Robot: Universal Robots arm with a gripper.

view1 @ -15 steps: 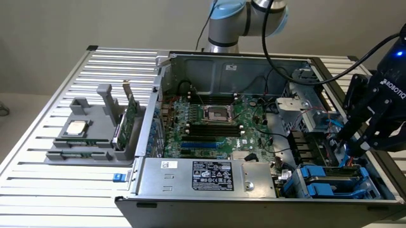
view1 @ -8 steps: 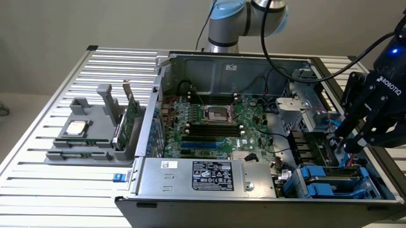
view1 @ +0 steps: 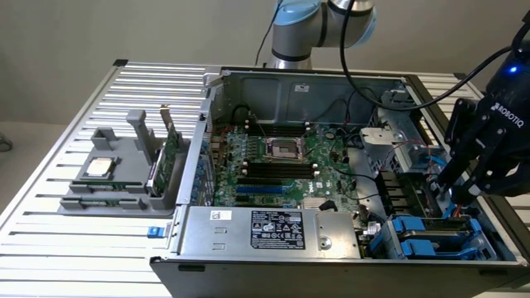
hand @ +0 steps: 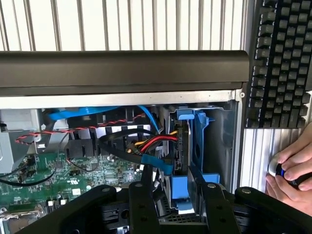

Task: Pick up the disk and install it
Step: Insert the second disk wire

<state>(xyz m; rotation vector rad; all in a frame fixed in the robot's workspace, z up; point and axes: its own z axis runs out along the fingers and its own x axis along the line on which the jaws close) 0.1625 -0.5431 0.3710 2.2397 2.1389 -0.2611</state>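
The disk (hand: 181,146) stands on edge in the drive bay at the corner of the open computer case (view1: 248,264), held in its blue carrier frame (hand: 199,141). In the exterior view the disk (view1: 435,226) lies low at the right, between blue rails. My black gripper (view1: 465,197) hangs straight over that bay. Seen from the wrist, the gripper (hand: 176,183) has one finger on each side of the carrier's near end and is partly open. Red, yellow, black and blue cables (hand: 146,146) run right beside the disk.
The green motherboard (view1: 282,167) fills the case floor, with a labelled metal box (view1: 273,230) beside it. A grey holder (view1: 116,180) at the exterior view's left carries a silver chip and an upright green card. Outside the case lie a keyboard (hand: 282,63) and a person's hand (hand: 292,170) on a mouse.
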